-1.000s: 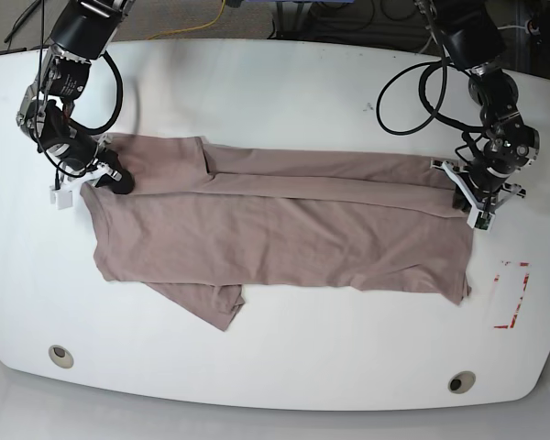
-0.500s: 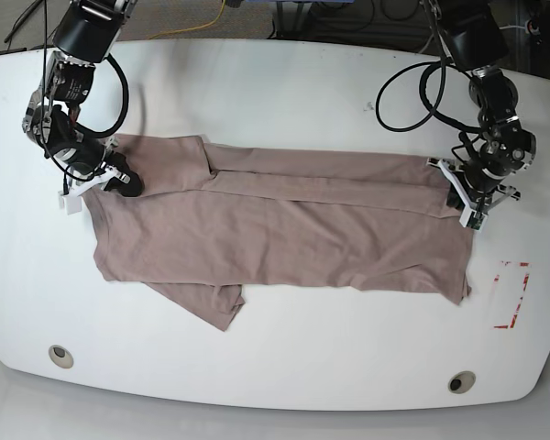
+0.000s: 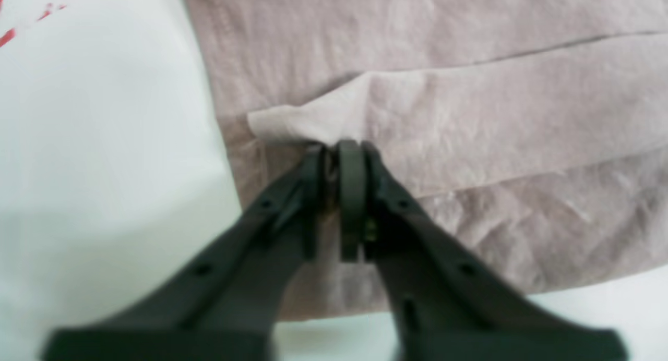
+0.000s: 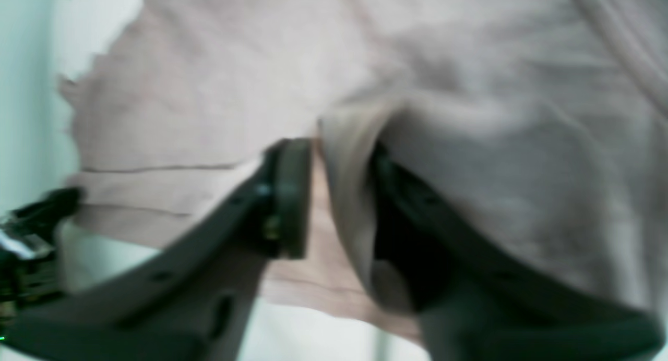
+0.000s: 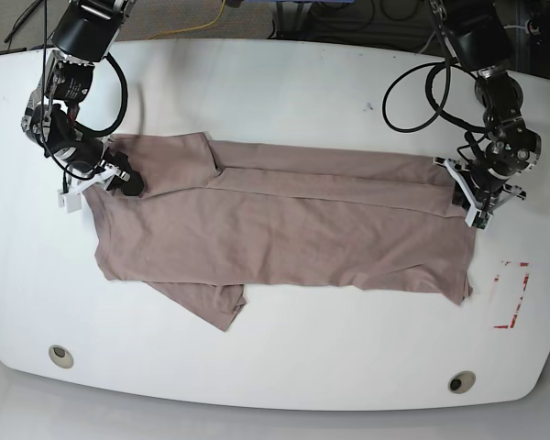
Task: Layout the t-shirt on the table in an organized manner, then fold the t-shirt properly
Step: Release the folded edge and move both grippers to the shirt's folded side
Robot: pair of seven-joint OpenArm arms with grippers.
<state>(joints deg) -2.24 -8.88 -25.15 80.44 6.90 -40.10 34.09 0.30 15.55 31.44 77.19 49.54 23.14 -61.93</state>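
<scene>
T-shirt (image 5: pixel 284 229) lies lengthwise across the table (image 5: pixel 284 82), one gripper at each end

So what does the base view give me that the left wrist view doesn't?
Base only: the whole mauve-brown short-sleeved t-shirt spread out, the right gripper at its other end, and two round grommet holes. Left wrist only: the left gripper at a folded fabric corner. Both: the white table and red tape mark.
</scene>
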